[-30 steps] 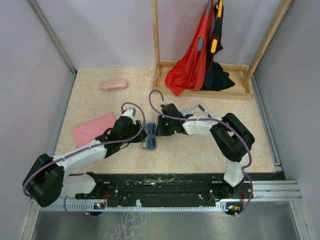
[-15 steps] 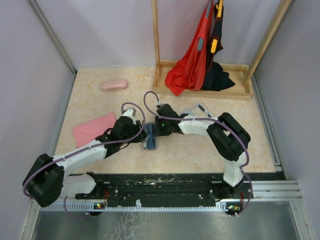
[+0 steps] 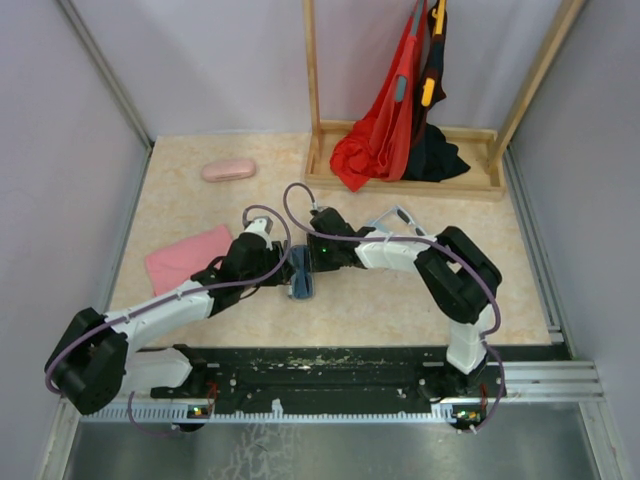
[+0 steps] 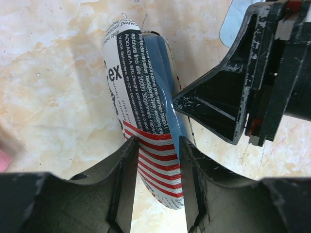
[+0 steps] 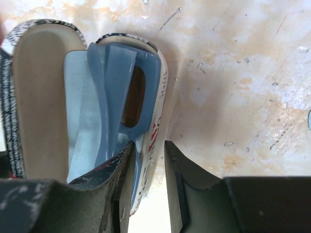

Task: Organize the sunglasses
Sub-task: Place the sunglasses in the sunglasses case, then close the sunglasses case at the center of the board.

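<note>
I am clamping my left gripper (image 4: 157, 142) across the striped end of the open flag-printed case (image 4: 126, 82). My right gripper (image 5: 148, 145) is straddling that case's rim with its jaws narrowly parted, and I cannot tell whether they are pinching it. The sunglasses (image 5: 112, 87) are lying folded inside the case, on a light-blue cloth (image 5: 80, 107).

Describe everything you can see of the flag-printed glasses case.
The flag-printed glasses case is an oblong, rigid-looking shell lying open on the marbled table, printed outside with newspaper text and red-white stripes, lined beige inside. It holds a light-blue cloth and folded blue-grey sunglasses. The left end effector clamps its striped end; the right end effector straddles its rim.
</note>
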You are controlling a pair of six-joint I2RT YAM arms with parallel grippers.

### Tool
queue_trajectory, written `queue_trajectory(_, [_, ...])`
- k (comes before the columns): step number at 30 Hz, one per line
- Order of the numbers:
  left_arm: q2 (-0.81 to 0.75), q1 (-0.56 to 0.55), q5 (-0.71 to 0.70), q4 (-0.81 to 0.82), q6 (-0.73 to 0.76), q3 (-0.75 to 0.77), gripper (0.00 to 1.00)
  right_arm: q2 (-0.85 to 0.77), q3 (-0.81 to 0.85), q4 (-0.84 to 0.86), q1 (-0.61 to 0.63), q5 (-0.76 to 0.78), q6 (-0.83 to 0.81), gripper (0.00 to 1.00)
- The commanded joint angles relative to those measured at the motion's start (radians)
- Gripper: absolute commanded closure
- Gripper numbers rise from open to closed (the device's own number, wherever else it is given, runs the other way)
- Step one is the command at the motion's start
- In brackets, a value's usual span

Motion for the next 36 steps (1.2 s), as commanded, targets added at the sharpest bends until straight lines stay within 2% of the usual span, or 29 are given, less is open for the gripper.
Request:
queue_trajectory(1, [-0.032, -0.008, -0.012, -0.013, 0.004, 0.003, 0.54, -0.104, -0.001, 0.057, 0.007, -0.023, -0.033, 0.67])
queue_trajectory(8, [-0.048, -0.008, -0.014, -0.028, 0.004, 0.004, 0.5, -0.176, -0.102, 0.136, -0.018, -0.026, 0.004, 0.66])
queue_trajectory(14, [-0.052, -0.008, -0.016, -0.023, 0.0, 0.003, 0.5, -0.172, -0.256, 0.359, -0.074, -0.102, 0.111, 0.71])
queue_trajectory(17, [-0.053, -0.008, -0.015, -0.021, 0.002, 0.004, 0.52, -0.14, -0.284, 0.413, -0.087, -0.12, 0.137, 0.74])
queue_trajectory(27, [-0.026, -0.008, -0.008, -0.012, -0.001, 0.006, 0.58, -0.069, -0.207, 0.35, -0.086, -0.121, 0.098, 0.84])
queue_trajectory(36, [0.0, -0.008, 0.006, 0.01, -0.004, 0.003, 0.61, -0.057, -0.19, 0.333, -0.086, -0.158, 0.078, 0.86])
